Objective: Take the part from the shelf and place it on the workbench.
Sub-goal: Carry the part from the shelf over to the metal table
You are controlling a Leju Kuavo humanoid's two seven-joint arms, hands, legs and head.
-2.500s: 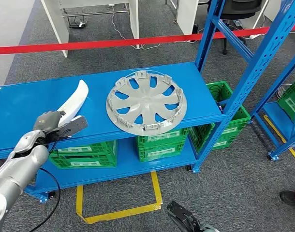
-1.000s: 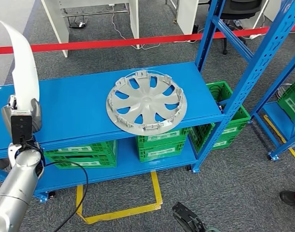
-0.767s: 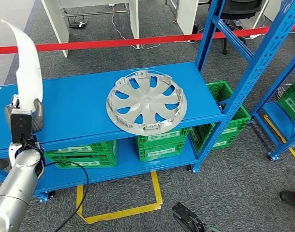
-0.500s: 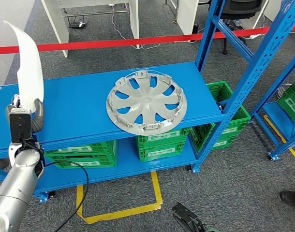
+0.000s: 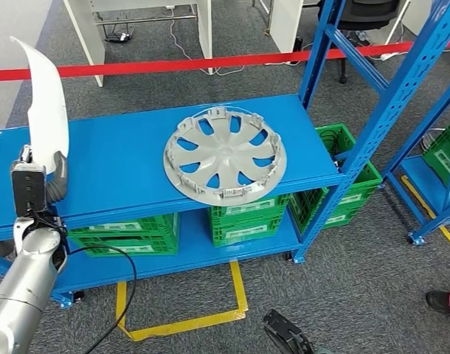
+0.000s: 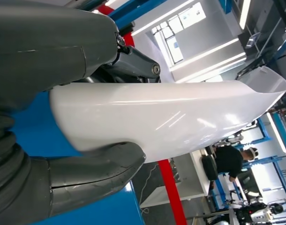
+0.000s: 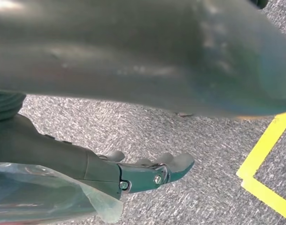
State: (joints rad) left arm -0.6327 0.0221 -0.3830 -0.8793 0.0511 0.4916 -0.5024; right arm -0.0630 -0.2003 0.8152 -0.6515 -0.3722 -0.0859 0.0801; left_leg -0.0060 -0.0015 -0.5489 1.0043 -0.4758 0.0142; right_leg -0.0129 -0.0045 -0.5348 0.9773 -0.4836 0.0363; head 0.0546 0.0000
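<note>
Left hand (image 5: 42, 179) raised at the left end of the blue shelf (image 5: 128, 158), clamped on the lower end of the white part (image 5: 46, 110) — a long, curved, glossy panel. Held upright in the head view, its pointed tip up near the red barrier tape (image 5: 156, 66), its whole length lifted off the shelf surface. Seen close in the left wrist view: thick grey thumb on one side of the white part (image 6: 162, 117), darker fingers (image 6: 134, 63) on the other, the panel pinched between them and running out to a flared, pointed end. Behind it there, a person in dark clothing (image 6: 226, 159), small and far off.

Lying flat on the same shelf level, well apart from the held panel, a grey wheel cover (image 5: 224, 155), its near edge reaching the shelf's front lip. On the level beneath, green crates (image 5: 245, 221) in a row (another behind the blue upright to the right).

Right hand (image 5: 287, 335) low at the bottom edge of the head view, over grey carpet near the yellow floor marking (image 5: 181, 321). In the right wrist view, right hand (image 7: 148, 171) with fingers stretched out and nothing between them — spread and empty above the carpet. At the far right edge, a dark shoe (image 5: 441, 300) on the floor.
</note>
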